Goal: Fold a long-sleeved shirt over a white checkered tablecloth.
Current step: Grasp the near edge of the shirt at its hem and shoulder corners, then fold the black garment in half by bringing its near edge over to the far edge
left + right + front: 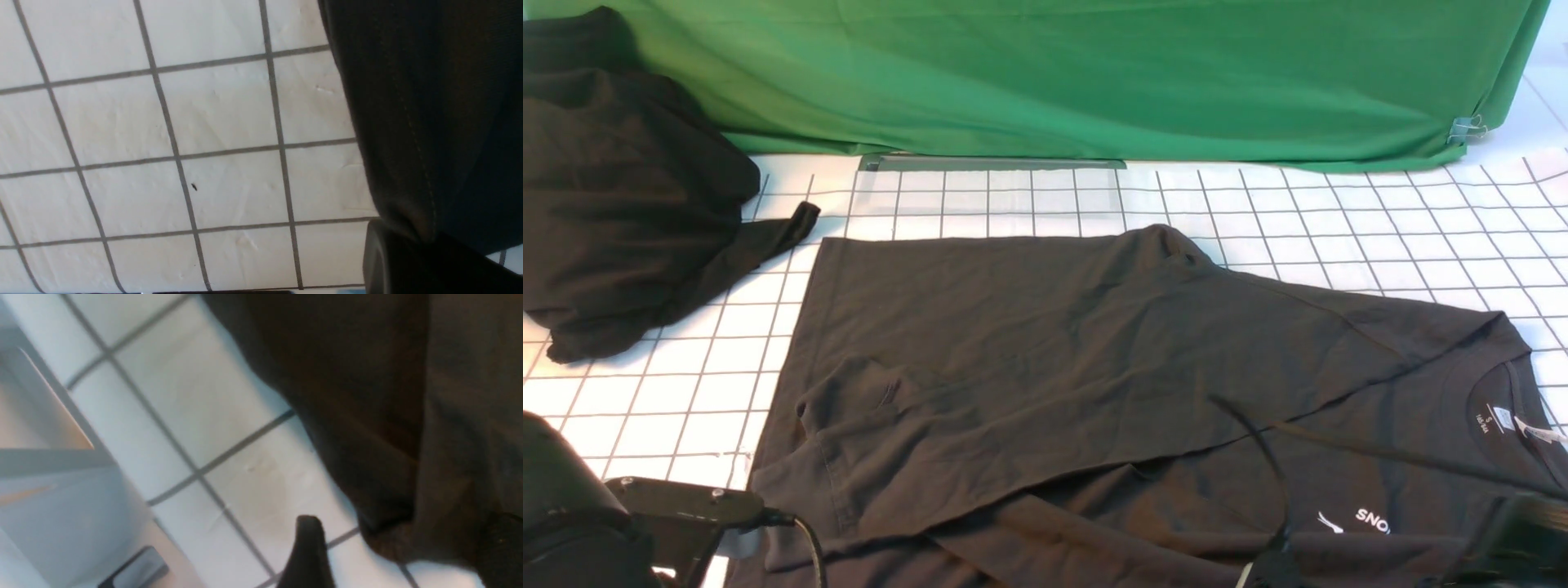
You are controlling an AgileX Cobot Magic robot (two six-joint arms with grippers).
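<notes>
The shirt [1094, 343], half-folded on the tablecloth [1339, 212], is being pinched at its hem by the closed left gripper [425, 249] while the right gripper [404, 547] is being held open at the near edge; a matched grip is being advised before lifting.

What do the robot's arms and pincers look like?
All black. The left arm is a rounded shell with a flat screwed plate and a thick cable. A thin cable loops by the right arm. The fingers are blunt and matte.

Robot lab bench, green backdrop cloth [1094, 73] pinned by binder clip [1466, 129], gridded tablecloth [1013, 196] as worktop
</notes>
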